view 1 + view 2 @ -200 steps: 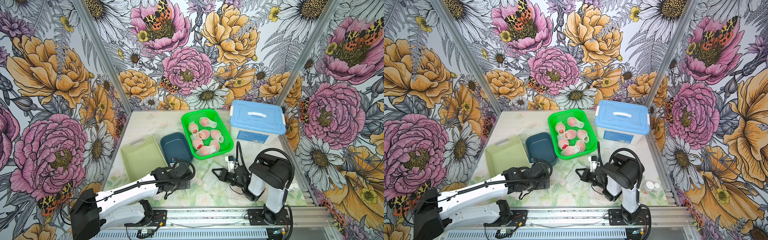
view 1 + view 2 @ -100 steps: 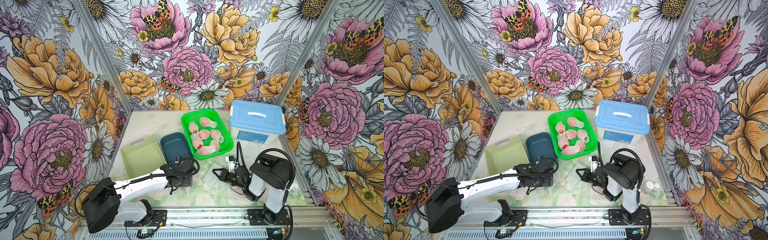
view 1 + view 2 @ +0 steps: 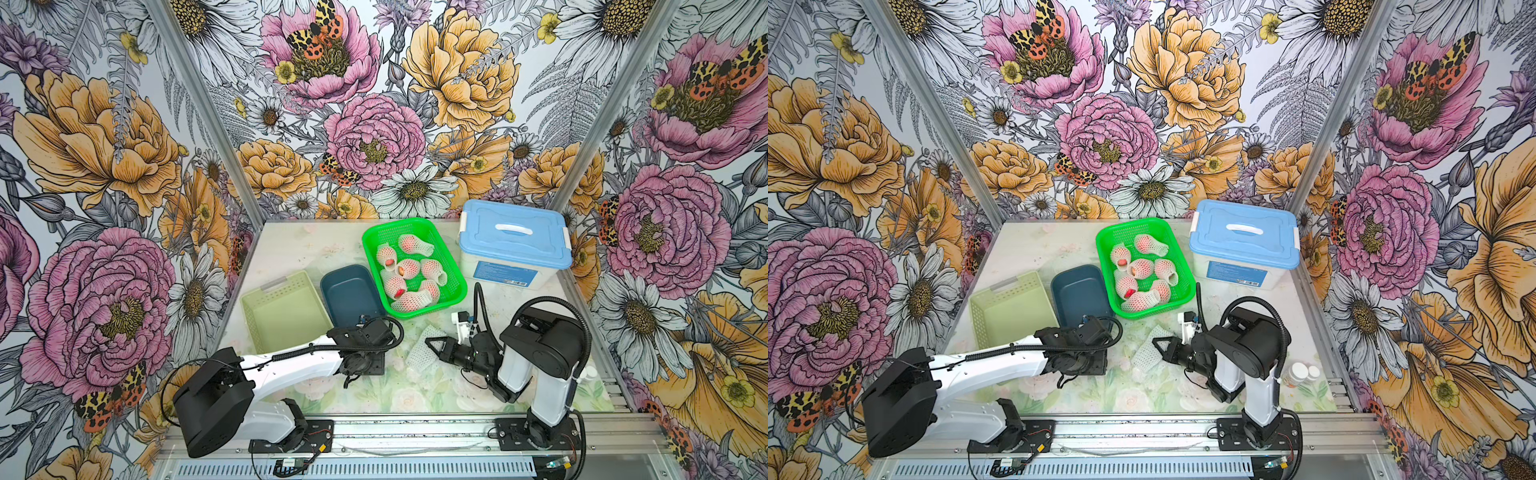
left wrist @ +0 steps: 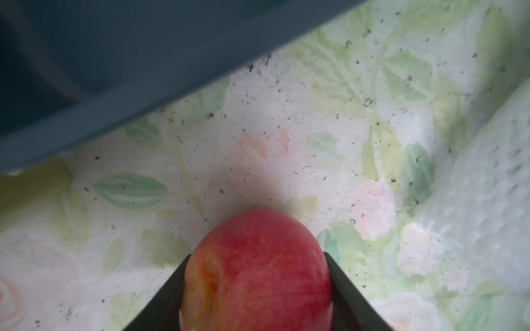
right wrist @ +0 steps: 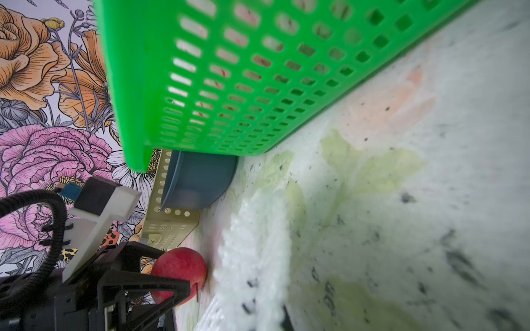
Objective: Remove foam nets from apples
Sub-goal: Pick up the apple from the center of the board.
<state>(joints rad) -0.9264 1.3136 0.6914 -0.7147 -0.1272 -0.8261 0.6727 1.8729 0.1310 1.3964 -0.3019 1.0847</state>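
A bare red apple (image 4: 258,272) sits between my left gripper's (image 4: 256,256) two black fingers, which press on both its sides just above the table. In the right wrist view the same apple (image 5: 179,272) shows beside an empty white foam net (image 5: 252,258). My right gripper (image 3: 428,341) lies low and is shut on that foam net (image 3: 419,353), which lies flattened on the table between the arms. In both top views the left wrist (image 3: 365,357) hides the apple. Several netted apples (image 3: 409,267) lie in the green basket (image 3: 415,226).
A dark blue tub (image 3: 351,291) and a pale green basket (image 3: 286,307) stand just behind the left wrist. At the back right stands a white box with a blue lid (image 3: 513,241). Two small white bottles (image 3: 1300,372) stand by the right arm's base.
My left gripper has shifted a little to the right, and its jaws have closed in onto the bare apple. The right arm and the foam net have stayed where they were.
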